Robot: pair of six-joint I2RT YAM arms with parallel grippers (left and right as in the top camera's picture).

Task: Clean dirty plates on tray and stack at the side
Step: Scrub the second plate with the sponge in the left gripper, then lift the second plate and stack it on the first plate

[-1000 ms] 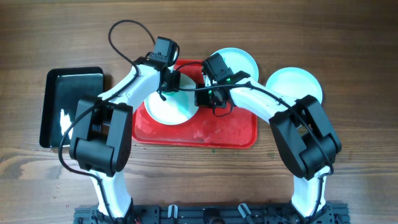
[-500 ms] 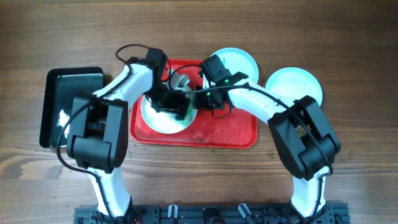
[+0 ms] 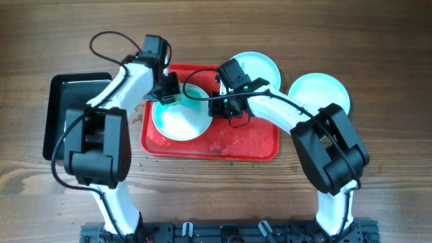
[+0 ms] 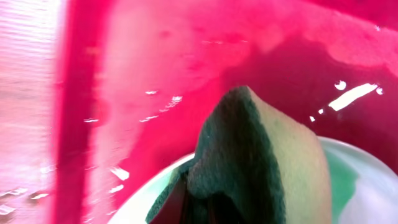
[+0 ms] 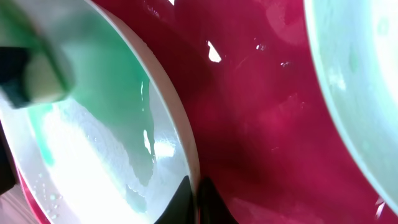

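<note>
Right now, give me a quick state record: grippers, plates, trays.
left gripper: shut on sponge, at wet plate's far-left edge
right gripper: shut on wet plate's rim
wet plate: on red tray, teal film inside
second plate: overlapping tray's far right corner
third plate: on table, right of red tray
black tray: left of red tray

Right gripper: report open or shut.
Shut on the plate: the right gripper has its two fingertips pinching the rim, one on each side, in the right wrist view.
</note>
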